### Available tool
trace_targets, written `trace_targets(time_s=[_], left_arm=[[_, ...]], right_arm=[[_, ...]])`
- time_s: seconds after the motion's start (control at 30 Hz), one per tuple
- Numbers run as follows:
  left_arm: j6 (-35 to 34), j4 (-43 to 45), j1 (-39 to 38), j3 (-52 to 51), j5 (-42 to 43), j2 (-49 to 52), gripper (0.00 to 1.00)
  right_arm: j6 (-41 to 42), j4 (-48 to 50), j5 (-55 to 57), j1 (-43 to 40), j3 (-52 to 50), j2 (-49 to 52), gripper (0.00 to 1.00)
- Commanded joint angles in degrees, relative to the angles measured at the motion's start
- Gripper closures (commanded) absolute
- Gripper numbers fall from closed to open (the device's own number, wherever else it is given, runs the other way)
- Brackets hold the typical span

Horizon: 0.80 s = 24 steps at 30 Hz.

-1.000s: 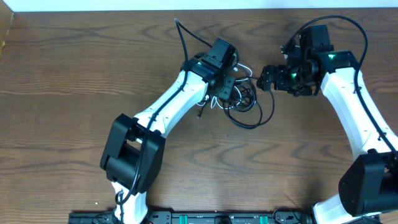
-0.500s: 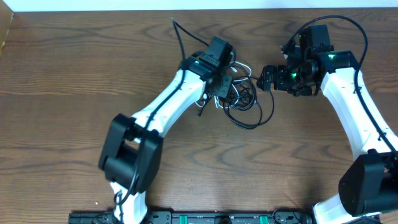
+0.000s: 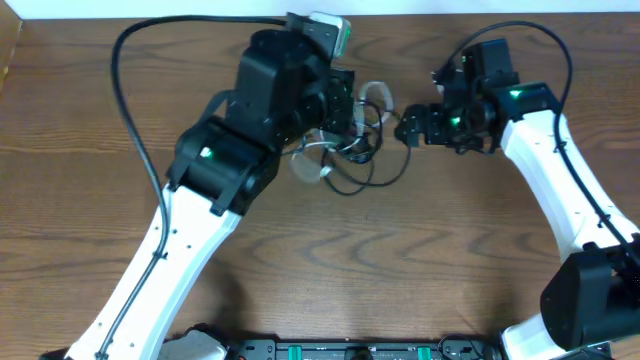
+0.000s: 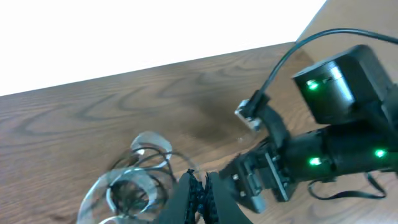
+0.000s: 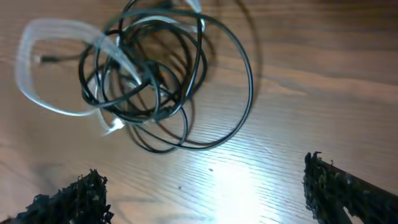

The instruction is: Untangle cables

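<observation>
The left tool [image 4: 200, 198] is clenched tight, its tips high above the cables [image 3: 345, 165]; whether a strand is pinched cannot be told. The right tool [image 5: 205, 193] is spread wide, just beside the clump. The black-and-white tangle sits near the worktop's [image 3: 450, 270] far edge, about midway along.

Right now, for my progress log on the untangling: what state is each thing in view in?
cables: tangled in one clump, black loops with one white, blurred.
left gripper: shut, high above the clump; a pinched strand cannot be confirmed.
right gripper: open, empty, beside the clump.
</observation>
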Motion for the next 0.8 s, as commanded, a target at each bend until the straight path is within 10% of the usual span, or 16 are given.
trace_targets(time_s=[0.0, 0.47, 0.77], left_arm=[[-1.01, -0.28, 0.15, -0.13, 0.87, 0.26, 0.93], [-10.64, -7.61, 0.20, -1.90, -2.93, 10.25, 0.91], [-17.14, -1.55, 0.20, -1.90, -8.59, 22.60, 0.74]], right_arm=[[0.44, 0.90, -1.75, 1.55, 0.35, -0.26, 0.02], [11.89, 2.23, 3.30, -2.29, 0.35, -0.26, 0.10], [7.87, -1.27, 3.34, -6.60, 0.35, -0.26, 0.08]])
